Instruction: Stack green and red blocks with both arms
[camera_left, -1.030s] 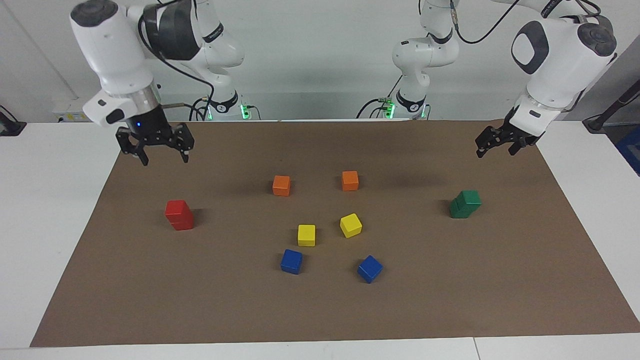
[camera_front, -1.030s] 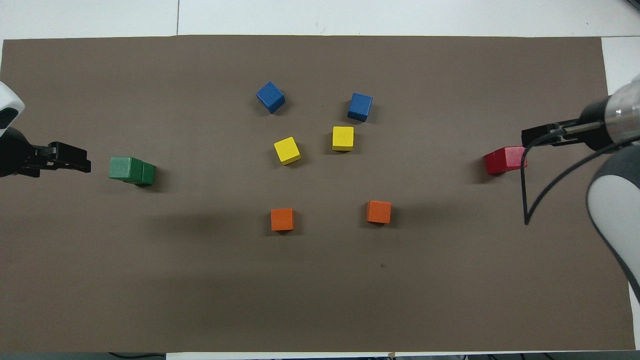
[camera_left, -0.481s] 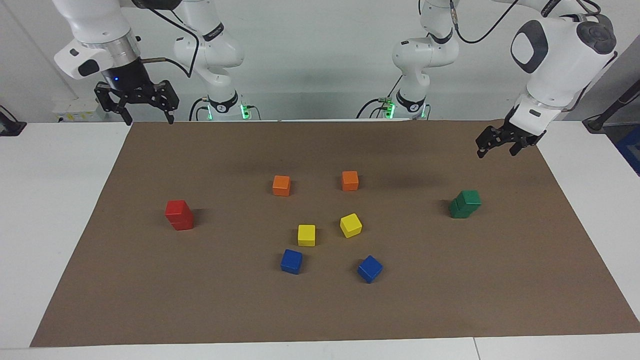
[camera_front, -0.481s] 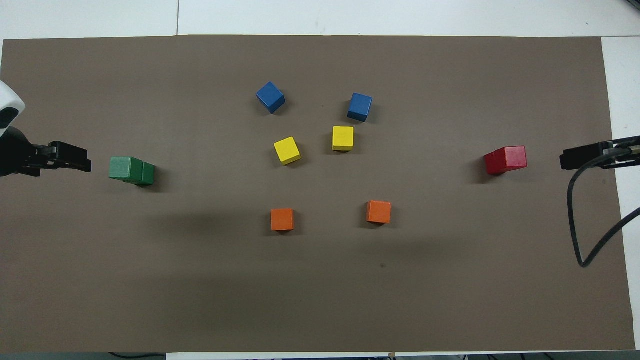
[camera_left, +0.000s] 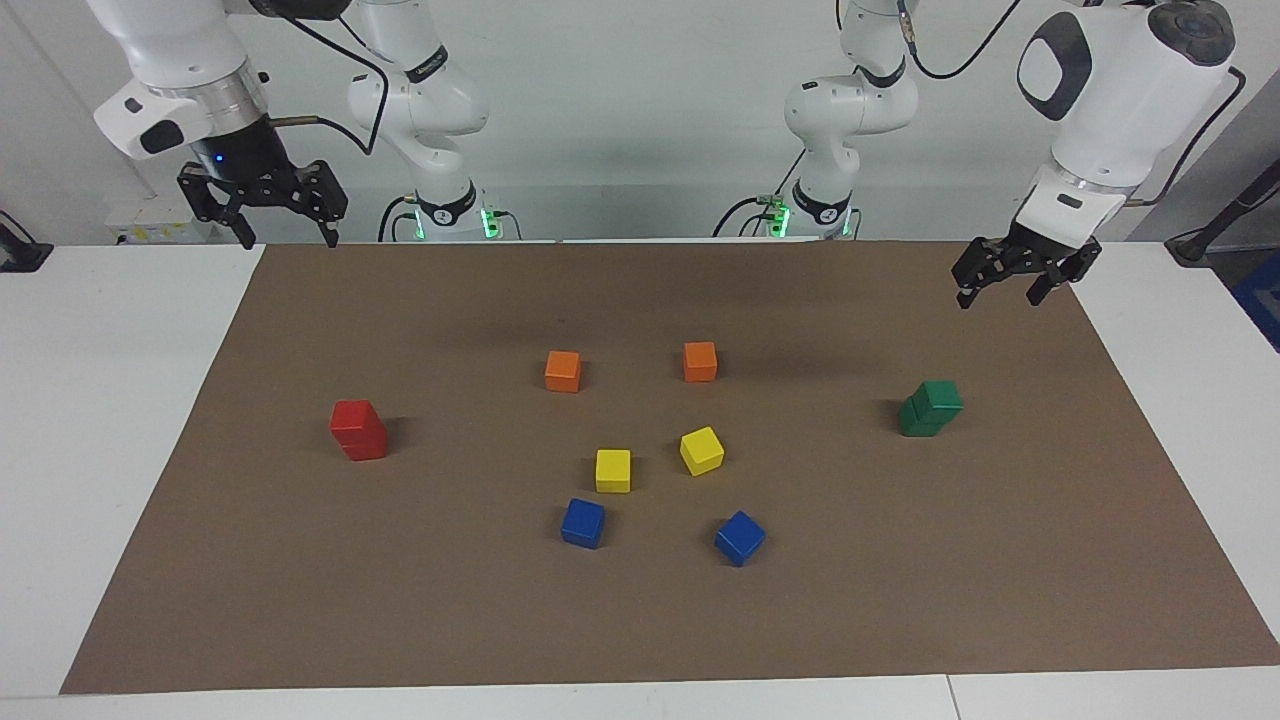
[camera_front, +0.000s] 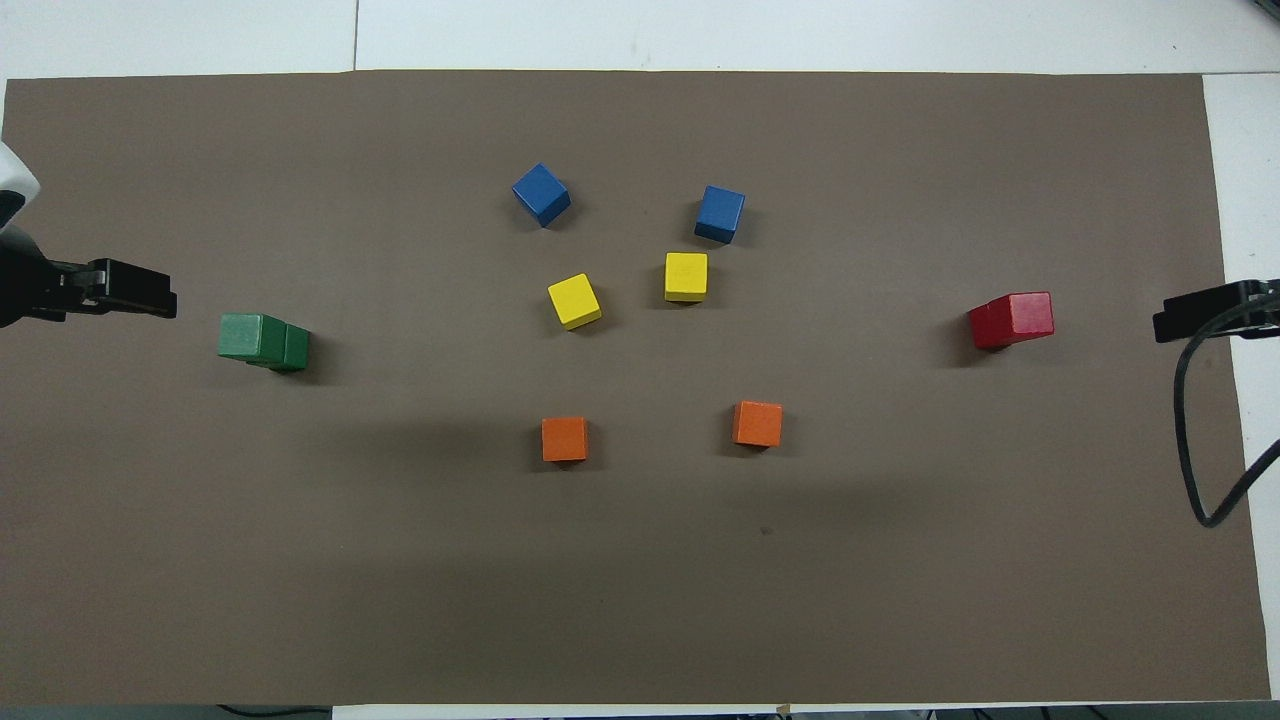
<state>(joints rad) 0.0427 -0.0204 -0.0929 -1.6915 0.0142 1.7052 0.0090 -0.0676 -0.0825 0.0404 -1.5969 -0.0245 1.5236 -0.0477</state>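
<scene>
Two red blocks (camera_left: 358, 430) stand stacked one on the other toward the right arm's end of the brown mat; from overhead the red stack (camera_front: 1012, 318) leans slightly. Two green blocks (camera_left: 930, 408) form a stack toward the left arm's end, the green stack's (camera_front: 262, 340) upper cube set a little askew. My right gripper (camera_left: 288, 238) hangs open and empty, high near the mat's edge beyond the red stack, and shows as the right gripper (camera_front: 1200, 322) at the overhead view's edge. My left gripper (camera_left: 1000, 297) is open and empty above the mat's edge beside the green stack; overhead, the left gripper (camera_front: 130, 300) sits apart from it.
In the middle of the mat (camera_left: 640, 620) lie two orange cubes (camera_left: 563, 371) (camera_left: 700, 361) nearest the robots, then two yellow cubes (camera_left: 613, 470) (camera_left: 702, 450), then two blue cubes (camera_left: 583, 523) (camera_left: 740, 538). White table surrounds the mat.
My right gripper has risen and drawn away from the red stack toward the mat's edge. My left gripper has lifted slightly. The blocks have not moved.
</scene>
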